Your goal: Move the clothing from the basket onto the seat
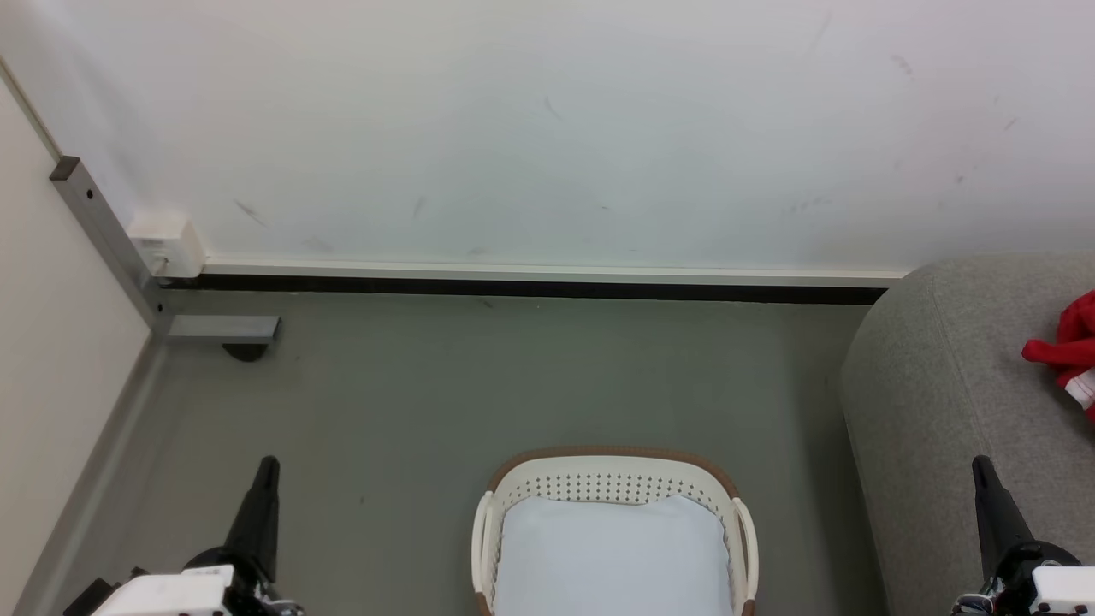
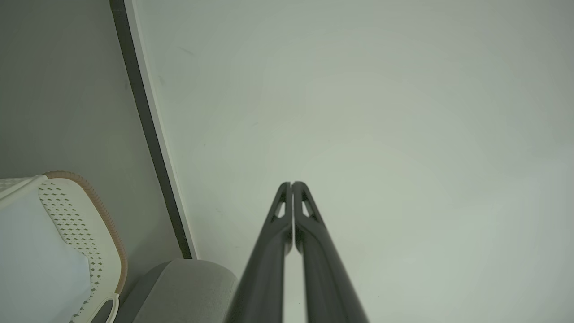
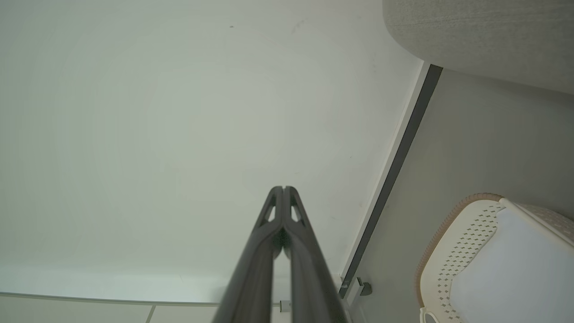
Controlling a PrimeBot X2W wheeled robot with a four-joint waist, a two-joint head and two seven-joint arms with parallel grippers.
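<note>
The white basket (image 1: 612, 483) with a brown rim stands on the floor at the bottom middle, a plain white lining covering its base; it also shows as the basket (image 2: 80, 224) and the basket (image 3: 466, 242). Red clothing (image 1: 1069, 351) with a white edge lies on the grey seat (image 1: 941, 376) at the right edge, cut off by the picture. My left gripper (image 1: 268, 466) points up at the lower left, shut and empty, left of the basket; its fingertips (image 2: 292, 185) meet. My right gripper (image 1: 982, 466) stands shut at the lower right, over the seat's front; the fingertips (image 3: 283, 189) touch.
A white wall (image 1: 547, 128) with a dark skirting strip (image 1: 513, 287) runs behind the grey floor (image 1: 385, 385). A grey metal post (image 1: 103, 239) with a foot and a white socket box (image 1: 167, 239) stand in the left corner.
</note>
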